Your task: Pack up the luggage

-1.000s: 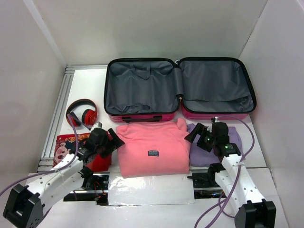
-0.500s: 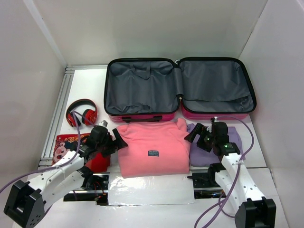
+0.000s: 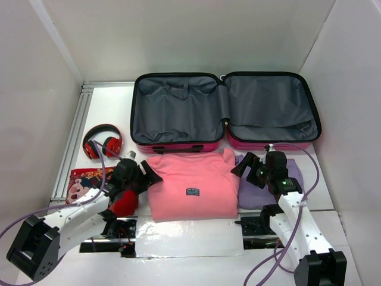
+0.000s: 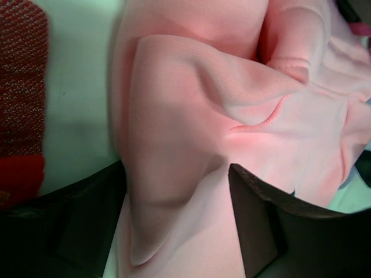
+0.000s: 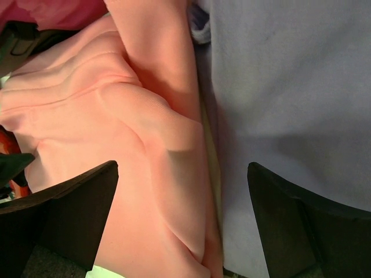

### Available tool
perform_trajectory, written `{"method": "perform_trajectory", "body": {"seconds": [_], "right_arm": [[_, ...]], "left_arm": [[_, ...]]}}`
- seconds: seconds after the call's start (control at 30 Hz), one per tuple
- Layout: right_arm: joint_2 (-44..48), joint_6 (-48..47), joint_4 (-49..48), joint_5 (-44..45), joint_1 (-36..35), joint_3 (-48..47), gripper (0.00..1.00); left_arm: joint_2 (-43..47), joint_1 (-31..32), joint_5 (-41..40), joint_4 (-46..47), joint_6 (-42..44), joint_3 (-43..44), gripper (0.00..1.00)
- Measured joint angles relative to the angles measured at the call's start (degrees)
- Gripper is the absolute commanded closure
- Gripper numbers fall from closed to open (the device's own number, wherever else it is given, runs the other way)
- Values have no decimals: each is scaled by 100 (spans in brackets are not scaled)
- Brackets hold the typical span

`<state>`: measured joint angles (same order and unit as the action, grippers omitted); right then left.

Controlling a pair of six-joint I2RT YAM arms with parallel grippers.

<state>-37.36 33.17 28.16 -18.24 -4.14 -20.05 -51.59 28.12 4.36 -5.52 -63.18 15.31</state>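
1. At the far side of the table (image 3: 107, 113) lies the luggage (image 3: 178, 113), opened flat. Both grey-lined halves face up and nothing is inside them.
2. Just in front of it lies a folded pink sweater (image 3: 190, 185). A purple garment (image 3: 256, 196) touches its right edge. The red headphones (image 3: 102, 143) and a red patterned pouch (image 3: 80, 182) are on the left.
3. The left gripper (image 3: 150, 173) is down at the left edge of the sweater. In the left wrist view its fingers (image 4: 261, 231) stand apart, with a raised ridge of pink cloth between them. As far as I can judge, the cloth is not yet pinched.
4. The right gripper (image 3: 243, 165) hangs over the line where the sweater meets the purple garment. Its jaws are wide apart and hold nothing.
5. I think the step in hand is the first one, taking the sweater with both arms from its two sides. Packing itself has not begun.
6. The next move calls for the left jaws to close firmly on several layers of the fold, not only on the top one.
7. The right jaws must come down on the pink edge alone. The purple cloth lies against it and could be caught too.
8. After that both arms should lift together and carry the sweater over the black rim into one half.
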Motion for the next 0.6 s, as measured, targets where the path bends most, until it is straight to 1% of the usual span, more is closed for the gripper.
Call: {"method": "perform_trajectory", "body": {"seconds": [0.07, 0.1, 0.2, 0.23, 0.3, 0.33, 0.37, 0.4, 0.47, 0.53, 0.6], "right_arm": [[-33, -7, -2, -17, 0, -52, 1], [-35, -13, -2, -55, 0, -59, 1], [-35, -22, 0, -109, 0, -63, 1], [-28, -20, 0, -140, 0, -61, 1], [22, -15, -22, -249, 0, -35, 1], [59, -7, -50, -323, 0, -2, 1], [81, 4, -85, -404, 0, 42, 1], [90, 24, -138, -487, 0, 96, 1], [92, 37, -184, -627, 0, 199, 1], [85, 44, -208, -719, 0, 271, 1], [57, 44, -208, -785, -4, 299, 1]], "left_arm": [[-13, 0, -52, 74, -44, -59, 34], [-20, 0, -81, 83, -55, -81, 48], [-33, 9, -168, 57, -50, -136, 72], [-39, 11, -164, 61, -70, -138, 84], [13, 13, -166, -2, -7, -96, 92], [39, 17, -175, -125, 22, -31, 96], [39, 22, -197, -485, 153, 181, 99], [39, 22, -197, -503, 162, 192, 99], [42, 26, -319, -1005, 323, 492, 99], [46, 33, -601, -1526, 520, 887, 98], [44, 33, -835, -1788, 669, 1128, 98]]}}
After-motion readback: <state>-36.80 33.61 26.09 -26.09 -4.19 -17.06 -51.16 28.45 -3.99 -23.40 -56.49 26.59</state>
